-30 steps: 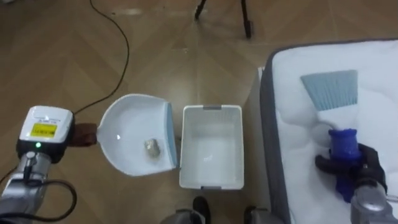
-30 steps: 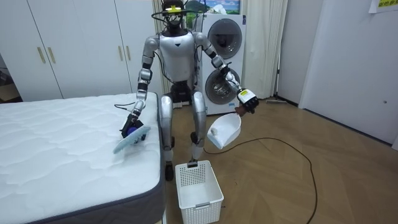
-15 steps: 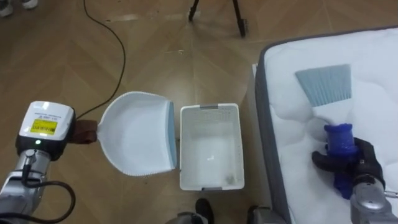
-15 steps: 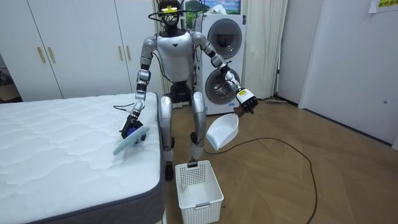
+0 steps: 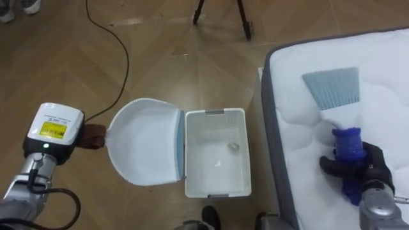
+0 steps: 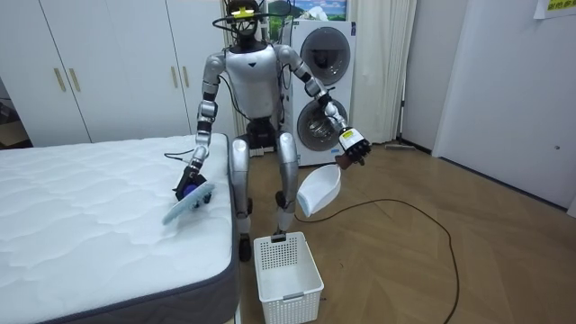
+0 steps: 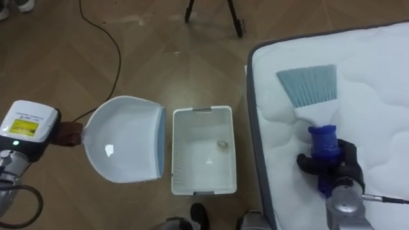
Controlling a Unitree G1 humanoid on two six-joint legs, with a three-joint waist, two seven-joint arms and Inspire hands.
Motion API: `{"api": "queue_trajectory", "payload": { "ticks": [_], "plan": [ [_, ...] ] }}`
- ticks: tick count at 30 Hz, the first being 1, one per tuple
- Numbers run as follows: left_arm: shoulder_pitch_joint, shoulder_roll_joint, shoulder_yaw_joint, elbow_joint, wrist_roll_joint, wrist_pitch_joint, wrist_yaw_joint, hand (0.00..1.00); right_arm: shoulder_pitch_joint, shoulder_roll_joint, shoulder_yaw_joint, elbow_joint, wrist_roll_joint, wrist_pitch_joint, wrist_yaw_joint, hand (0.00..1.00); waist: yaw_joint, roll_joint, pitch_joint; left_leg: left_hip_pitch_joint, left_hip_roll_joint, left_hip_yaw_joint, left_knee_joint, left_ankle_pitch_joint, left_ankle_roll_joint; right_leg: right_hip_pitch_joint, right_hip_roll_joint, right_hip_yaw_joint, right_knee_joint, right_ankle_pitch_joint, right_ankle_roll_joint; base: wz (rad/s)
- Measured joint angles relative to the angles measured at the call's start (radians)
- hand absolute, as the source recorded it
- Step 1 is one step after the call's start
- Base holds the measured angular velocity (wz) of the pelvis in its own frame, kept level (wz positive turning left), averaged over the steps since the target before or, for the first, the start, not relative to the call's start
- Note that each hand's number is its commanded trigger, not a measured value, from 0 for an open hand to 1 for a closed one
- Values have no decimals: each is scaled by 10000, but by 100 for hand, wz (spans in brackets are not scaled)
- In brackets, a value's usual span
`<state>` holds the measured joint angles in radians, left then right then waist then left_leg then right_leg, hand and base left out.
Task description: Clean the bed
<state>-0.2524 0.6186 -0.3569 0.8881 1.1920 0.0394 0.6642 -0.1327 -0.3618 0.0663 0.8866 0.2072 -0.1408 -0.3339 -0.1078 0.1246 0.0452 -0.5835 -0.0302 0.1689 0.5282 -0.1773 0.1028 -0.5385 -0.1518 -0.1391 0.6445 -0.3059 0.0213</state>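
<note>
White plastic basket [image 5: 192, 163] sits on the wood floor right by the robot's feet, just beside the bed [image 5: 383, 70] edge. One small crumpled scrap [image 5: 234, 146] lies inside it, toward the right wall. To the robot's left of the basket is a white dustpan [image 5: 144, 153] w/ a pale blue lip. The lip lines up along the basket's left rim, and in the room view the pan hangs in the air, tilted with its mouth to the side, well above the basket. Left robot hand [image 6: 350, 155] is clenched on the dustpan's handle, arm stretched out to the side; fingers mostly hidden behind the wrist unit in the eye views. On the other side, right robot hand [image 5: 361, 169] rests on the white quilted mattress near its edge, wrapped round the blue handle of a hand brush [image 5: 349, 148]. The brush lies flat on the bed, grey-blue bristles [image 5: 332, 88] fanned out and pointing away from the robot. Robot stands upright at the bed's corner, betw. bed and open floor. Farther off on the floor are dark stand legs [image 5: 245, 18]. Behind the robot in the room view are a stacked washer/dryer [image 6: 322, 54] and white wardrobe doors [image 6: 90, 63].
</note>
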Motion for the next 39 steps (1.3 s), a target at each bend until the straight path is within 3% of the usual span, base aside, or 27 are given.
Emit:
{"api": "queue_trajectory", "payload": {
  "ticks": [4, 10, 12, 14, 15, 17, 20, 22, 24, 26, 31, 33, 34, 36, 37, 38, 39],
  "plan": [
    [5, 0, 2, -118, -21, -26, 234, 100, 211, 9, 3, -299, 273, -7, -171, 0, 63, 7, -6, 35, 20, 81, -68, -5, -6, -16, -12, 9, -56, 23, 6, -6],
    [321, -72, 61, -408, -53, -91, 524, 100, 619, 125, 6, -416, 262, -30, -218, 0, 199, -7, -59, 924, 95, 504, -555, -17, -44, 558, 184, 466, -566, 197, 38, -28],
    [613, -223, 350, -484, -79, -233, 751, 100, 706, 189, 66, -421, 184, 61, -119, 0, 452, -146, -122, 1405, 166, 769, -841, -67, -118, 755, 402, 962, -785, 338, 32, -68],
    [973, -477, 663, -507, -189, -298, 776, 100, 863, 200, 155, -417, 157, 154, 38, 0, 636, -278, -177, 1865, 152, 738, -1023, -123, -215, 1038, 616, 1444, -973, 408, 37, -84],
    [1317, -707, 985, -567, -211, -358, 780, 100, 978, 197, 207, -416, 184, 249, 186, 0, 765, -351, -211, 2203, 136, 520, -1148, -171, -297, 1311, 773, 1710, -1213, 515, 19, -93],
    [1779, -989, 1359, -735, -234, -402, 776, 100, 1329, 204, 233, -409, 243, 350, 346, 0, 789, -472, -275, 2596, 83, 69, -1238, -242, -408, 1771, 964, 1974, -1558, 605, 10, -63],
    [2325, -1216, 1481, -1138, -214, -454, 710, 100, 1951, 323, 196, -407, 276, 574, 544, 0, 794, -788, -452, 3257, 192, 294, -1626, -295, -465, 2345, 1175, 2347, -2015, 753, 24, -39],
    [2634, -1431, 1579, -1199, -232, -479, 706, 100, 2182, 407, 168, -418, 193, 583, 577, 0, 709, -904, -491, 3741, 238, 519, -1902, -309, -475, 2725, 1266, 2615, -2320, 861, 43, -47],
    [2696, -1732, 1578, -1228, -233, -531, 655, 100, 2448, 420, -113, -616, 38, 620, 614, 0, 607, -916, -482, 4097, 275, 752, -2009, -402, -443, 3001, 1298, 2798, -2491, 945, 90, -38],
    [2694, -1810, 1577, -1239, -346, -585, 605, 100, 2450, 413, -122, -795, 63, 727, 615, 0, 601, -932, -473, 4249, 353, 1094, -2004, -509, -435, 2974, 1346, 2870, -2463, 1008, 100, -62],
    [2692, -1879, 1628, -1242, -609, -610, 242, 100, 2503, 450, -107, -1047, -118, 787, 813, 0, 830, -924, -428, 4887, 716, 2401, -1980, -899, -501, 2944, 1422, 2368, -2454, 1293, -27, -91],
    [2693, -1932, 1931, -1279, -654, -680, 214, 100, 2447, 564, -107, -1063, -163, 787, 911, 0, 892, -920, -375, 5048, 896, 3201, -1977, -1043, -508, 2765, 1400, 1866, -2498, 1527, -122, -96],
    [2693, -1931, 1988, -1278, -688, -685, 212, 100, 2401, 607, -106, -1062, -173, 787, 946, 0, 895, -914, -349, 5071, 933, 3376, -1986, -1065, -508, 2730, 1366, 1581, -2564, 1631, -153, -108],
    [2663, -1920, 2235, -1290, -819, -697, 205, 100, 2198, 832, -98, -1061, -169, 787, 981, 0, 887, -899, -350, 5042, 1185, 4263, -2022, -1116, -484, 2559, 1279, 556, -3098, 2192, -378, -106],
    [2626, -1917, 2246, -1290, -877, -694, 205, 100, 2179, 883, -95, -1061, -159, 787, 978, 0, 876, -893, -351, 5030, 1253, 4434, -2082, -1123, -475, 2574, 1302, 291, -3259, 2339, -441, -98],
    [2564, -1923, 2247, -1269, -1043, -677, 202, 100, 2134, 950, -78, -1059, -131, 795, 978, 0, 1040, -875, -335, 5049, 1400, 5073, -2202, -1139, -463, 2640, 1248, -463, -3226, 2378, -645, -104],
    [2555, -2039, 2221, -1225, -1237, -655, 137, 100, 2125, 961, -83, -1011, -61, 796, 951, 0, 1180, -889, -322, 5304, 1425, 5742, -2366, -1138, -471, 2700, 928, -1251, -2414, 1931, -650, -111]
  ]
}}
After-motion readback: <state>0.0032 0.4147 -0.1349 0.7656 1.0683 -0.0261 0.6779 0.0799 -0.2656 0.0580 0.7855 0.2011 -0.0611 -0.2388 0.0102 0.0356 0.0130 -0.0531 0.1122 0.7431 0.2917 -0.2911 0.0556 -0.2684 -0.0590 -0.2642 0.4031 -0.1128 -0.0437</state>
